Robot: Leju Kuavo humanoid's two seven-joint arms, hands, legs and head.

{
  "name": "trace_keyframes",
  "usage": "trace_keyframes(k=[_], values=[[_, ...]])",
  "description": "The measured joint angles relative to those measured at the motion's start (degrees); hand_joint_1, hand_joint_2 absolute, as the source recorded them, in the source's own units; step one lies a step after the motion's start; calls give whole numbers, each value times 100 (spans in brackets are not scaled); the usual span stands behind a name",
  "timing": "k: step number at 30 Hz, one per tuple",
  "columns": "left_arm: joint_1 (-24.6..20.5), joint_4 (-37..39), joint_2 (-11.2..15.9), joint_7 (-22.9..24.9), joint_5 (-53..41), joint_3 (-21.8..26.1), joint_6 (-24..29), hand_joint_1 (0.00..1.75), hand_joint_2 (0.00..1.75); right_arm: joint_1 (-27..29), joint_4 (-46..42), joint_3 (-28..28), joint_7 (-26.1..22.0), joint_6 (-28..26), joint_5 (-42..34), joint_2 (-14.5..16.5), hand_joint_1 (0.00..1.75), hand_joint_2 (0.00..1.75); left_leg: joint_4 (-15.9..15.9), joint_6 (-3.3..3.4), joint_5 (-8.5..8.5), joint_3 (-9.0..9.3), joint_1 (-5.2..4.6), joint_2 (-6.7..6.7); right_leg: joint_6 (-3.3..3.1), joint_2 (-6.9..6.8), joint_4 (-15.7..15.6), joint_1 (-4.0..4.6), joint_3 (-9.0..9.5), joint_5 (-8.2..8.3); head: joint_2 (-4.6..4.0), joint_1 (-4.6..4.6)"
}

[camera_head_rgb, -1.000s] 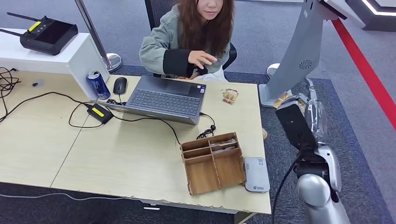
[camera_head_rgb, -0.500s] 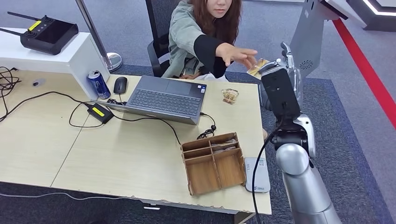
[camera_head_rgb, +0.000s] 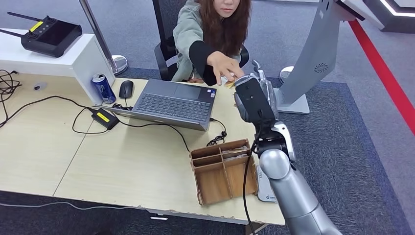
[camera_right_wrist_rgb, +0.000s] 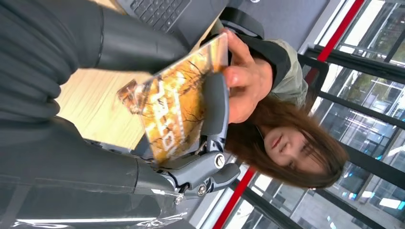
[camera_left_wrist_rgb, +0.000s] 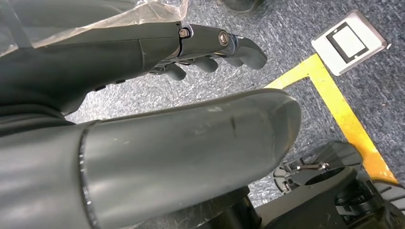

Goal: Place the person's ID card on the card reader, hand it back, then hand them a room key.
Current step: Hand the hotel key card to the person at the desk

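Observation:
My right hand is raised over the far right part of the desk, in front of the seated person. It pinches an orange-printed card between thumb and a dark finger. The person's hand grips the card's far edge, so both hold it. In the head view the card peeks out beside the person's hand. The white card reader lies at the desk's near right corner, partly hidden by my arm. My left hand hangs over the carpet, holding nothing.
A wooden organizer with cards in its far slots stands beside the reader. A laptop, cables, a power brick, a mouse and a blue can occupy the far desk. A grey kiosk stand rises at the right.
My right arm swung left from beside the kiosk to over the desk corner, carrying the card. The person reached out and now has hold of the card's edge.

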Motion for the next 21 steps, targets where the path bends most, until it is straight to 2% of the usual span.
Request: trace_keyframes(k=[7,10,14,21], values=[[3,-1,3,-1,36,-19,2,0,0,-25,-50,149,22,50,-395,14,0,175,0,0,-1,2,-1,1,0,0,-2,0,-2,0,0,-1],[15,-2,16,-26,110,-18,2,0,0,26,-363,184,219,156,-339,-49,0,175,1,0,-1,3,-1,1,0,1,-2,0,-2,0,0,0],[30,-2,42,-78,198,-17,4,0,0,179,-1101,192,570,450,144,-247,0,175,1,0,-1,5,-2,2,0,1,-3,0,-3,0,0,0],[42,-2,64,-173,370,-9,39,0,0,779,-2606,200,889,1309,1603,-888,0,175,1,2,-2,5,-3,4,1,2,-6,-1,-1,-1,0,1]])
